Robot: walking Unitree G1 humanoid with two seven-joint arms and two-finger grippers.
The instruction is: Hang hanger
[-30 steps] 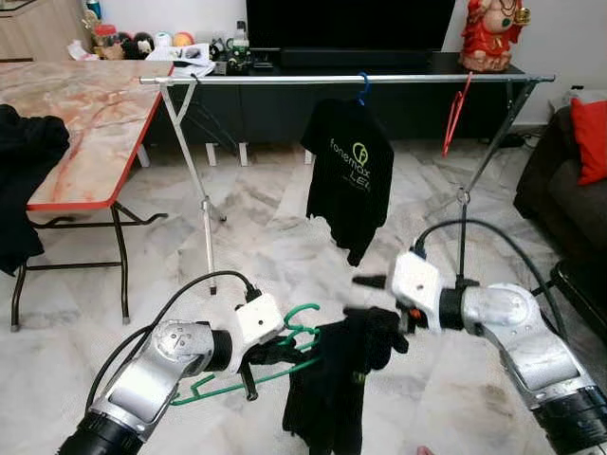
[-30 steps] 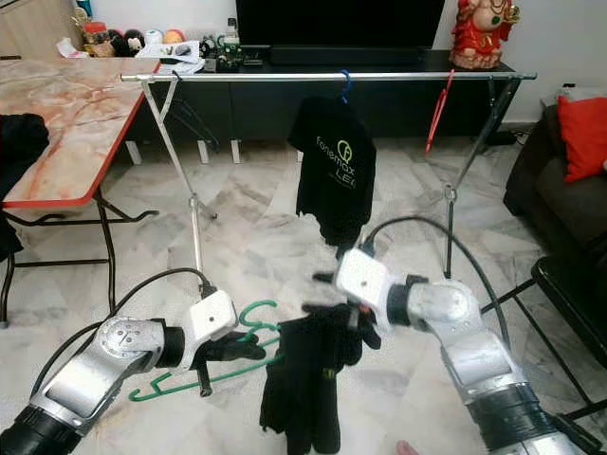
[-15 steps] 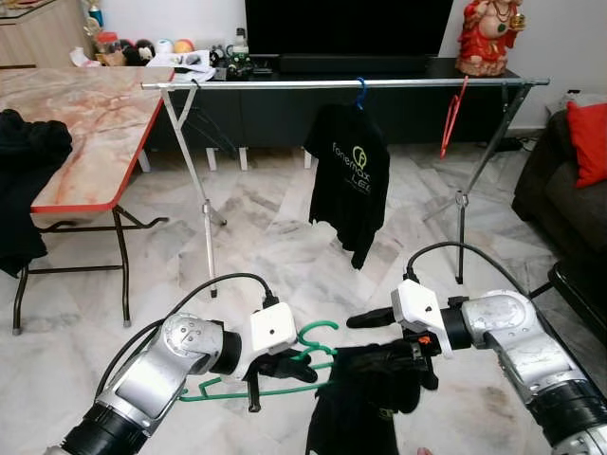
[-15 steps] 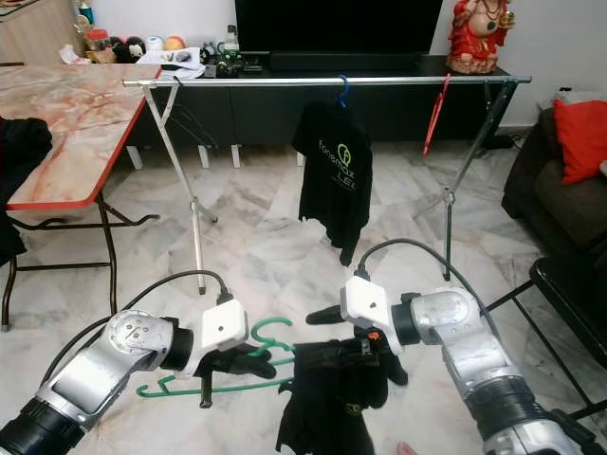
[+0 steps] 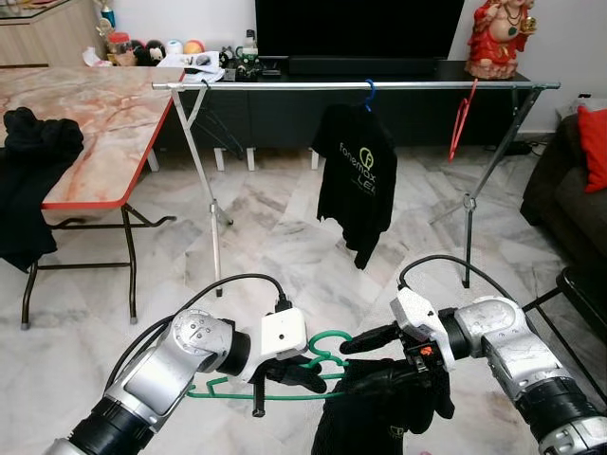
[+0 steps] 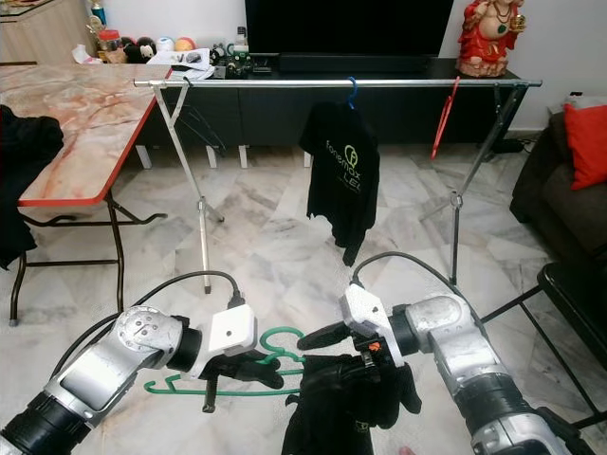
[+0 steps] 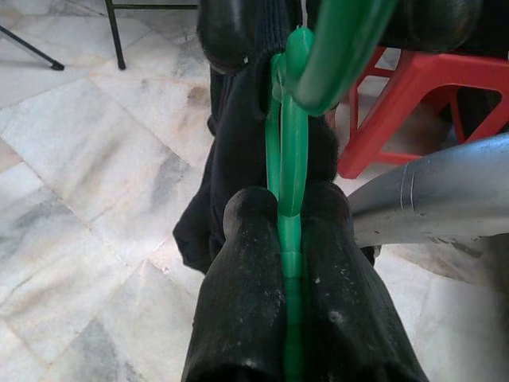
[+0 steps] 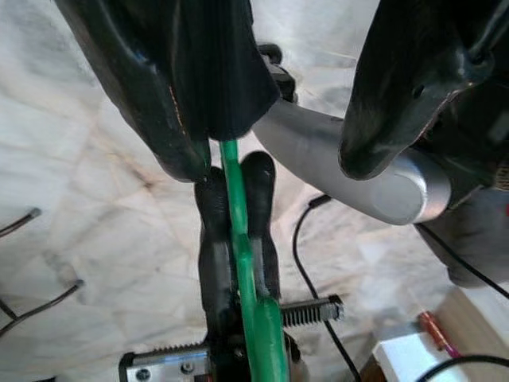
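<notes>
Currently dressing the hanger | left tool [image 5: 302, 368] is clamping the green hanger [image 5: 327, 343] low before the robot | right tool [image 5: 398, 355] is spreading open around the black shirt [image 5: 379, 408] | next: lifting both toward the clothes rail [image 5: 356, 85].

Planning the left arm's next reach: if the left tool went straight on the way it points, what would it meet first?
Probably the black shirt draped on the green hanger that the left tool clamps. The right tool lies just past it; depth is unclear.
</notes>
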